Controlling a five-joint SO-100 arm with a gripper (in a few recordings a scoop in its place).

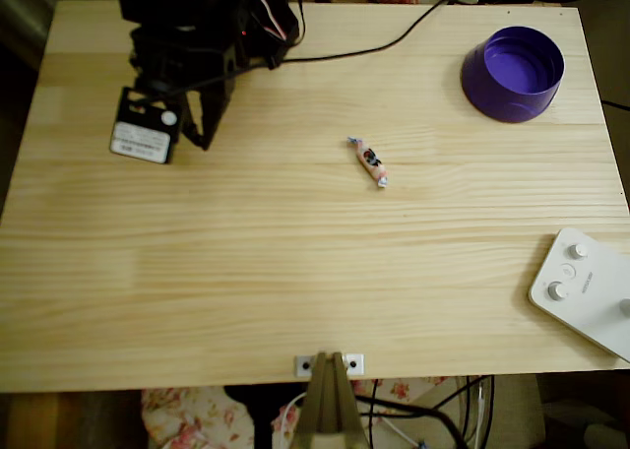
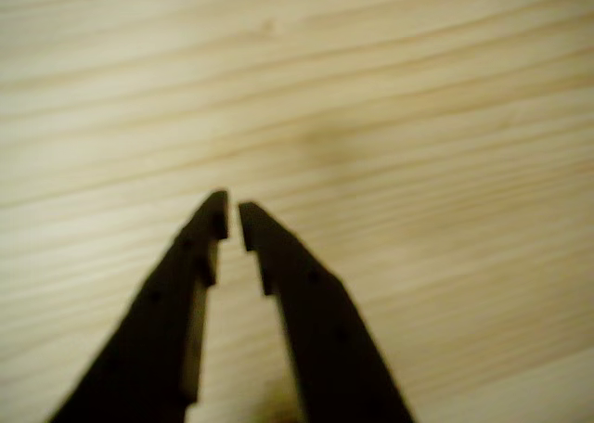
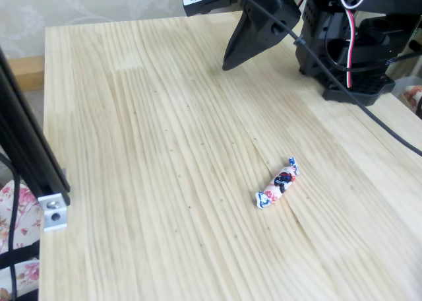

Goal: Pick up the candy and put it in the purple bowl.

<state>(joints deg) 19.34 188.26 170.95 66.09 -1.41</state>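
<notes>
Wrist view, nearest: two black, tapering fingers point(image 2: 306, 293), matte plastic with stepped inner edges, tips almost meeting with a thin sliver of light between them. Gripper point(image 2: 232, 221) nearly closed, nothing in it. Under the tips, bare pale pine table point(image 2: 418, 117), grain running in long soft bands; picture blurred.

Fixed view: the candy point(image 3: 277, 183) lies flat on the wood in the foreground right of centre, small oblong, pinkish-white wrapper with dark marks, twisted blue-white ends, set at a slant. Open board on all sides of it. Behind it, well apart, the gripper point(image 3: 227, 66) points down at the table's far part, tip close over the surface; contact cannot be judged. A black cable point(image 3: 343, 90) runs down from the arm across the right side. Black post with a metal bracket point(image 3: 53, 212) at the left table edge.

Overhead view: candy point(image 1: 371, 161) near the table's middle, slightly toward the top. Gripper point(image 1: 205, 142) at upper left, beside a black box with a white label point(image 1: 144, 126). The purple bowl point(image 1: 514, 73), round, deep, smooth plastic, straight-sided, stands at the upper right corner, near the top edge, well apart from both candy and gripper. Clear wood between candy and bowl. A white device with round knobs point(image 1: 586, 287) overhangs the right edge, lower down.
</notes>
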